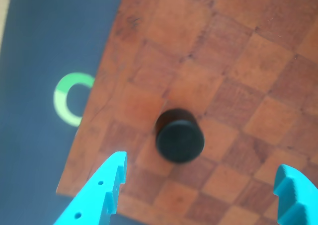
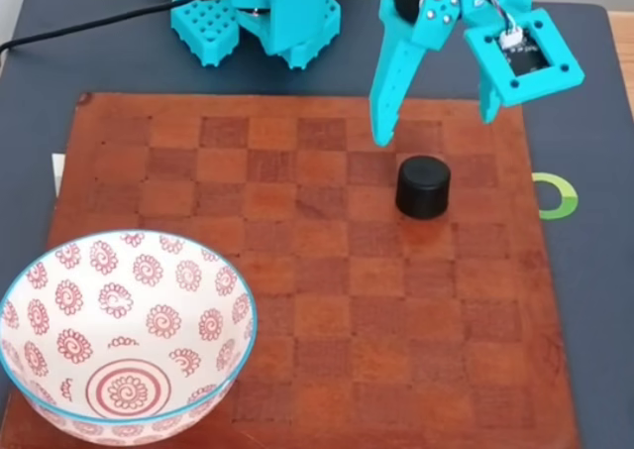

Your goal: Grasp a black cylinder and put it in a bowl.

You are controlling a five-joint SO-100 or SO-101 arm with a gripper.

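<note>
The black cylinder (image 2: pixel 423 186) stands upright on the wooden checkerboard (image 2: pixel 307 271), toward its far right in the fixed view. My turquoise gripper (image 2: pixel 436 122) hangs just behind and above it, open wide, with nothing between its fingers. In the wrist view the cylinder (image 1: pixel 179 135) sits a little ahead of the gap between the two fingertips of the gripper (image 1: pixel 204 173). The white bowl (image 2: pixel 59 370) with red spiral motifs and a light blue rim rests at the board's near left corner.
The board lies on a dark blue-grey mat (image 2: pixel 594 300). A green and white ring mark (image 2: pixel 558 195) is printed on the mat just right of the board. My arm's turquoise base (image 2: pixel 263 13) and a black cable (image 2: pixel 79 28) stand at the far edge.
</note>
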